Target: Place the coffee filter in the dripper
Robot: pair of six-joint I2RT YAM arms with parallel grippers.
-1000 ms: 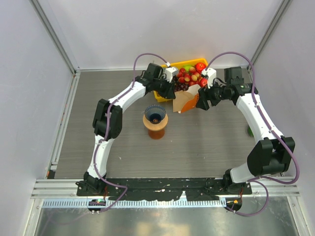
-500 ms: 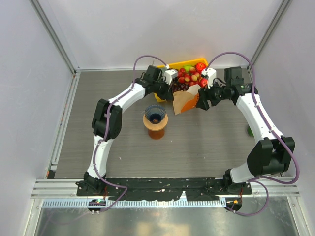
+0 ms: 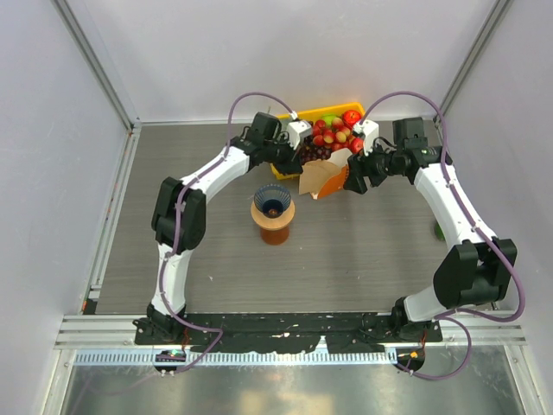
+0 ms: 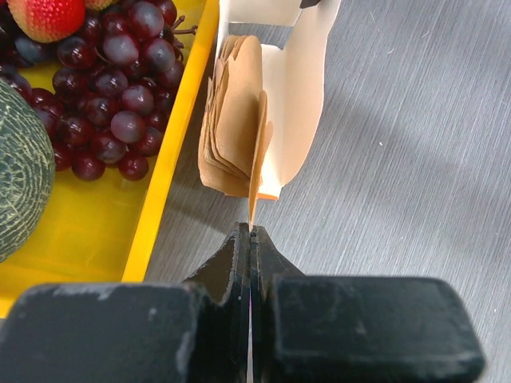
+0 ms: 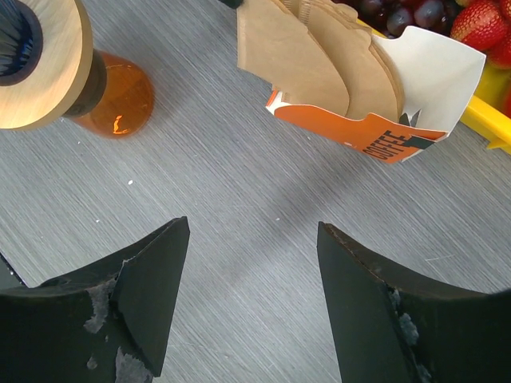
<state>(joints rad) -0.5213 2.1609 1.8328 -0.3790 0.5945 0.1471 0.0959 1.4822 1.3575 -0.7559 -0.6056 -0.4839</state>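
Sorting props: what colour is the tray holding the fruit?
Yellow plastic tray; left wrist view shows it best.

Matt tan paper of the coffee filter (image 4: 259, 136) against a smooth white card carton (image 4: 299, 96); glossy grapes (image 4: 120, 88) in a smooth yellow plastic tray (image 4: 168, 167); a dull grey counter (image 5: 239, 239) with a brushed grain; the black fingers (image 5: 144, 287) of the right hand (image 5: 251, 225) look scuffed

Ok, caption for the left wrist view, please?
Closed left gripper pinching the edge of one coffee filter in its carton, beside a yellow tray of grapes.

Fixed overhead camera, far, from behind; two close downward wrist cameras, the carton (image 5: 351, 132) common to all.
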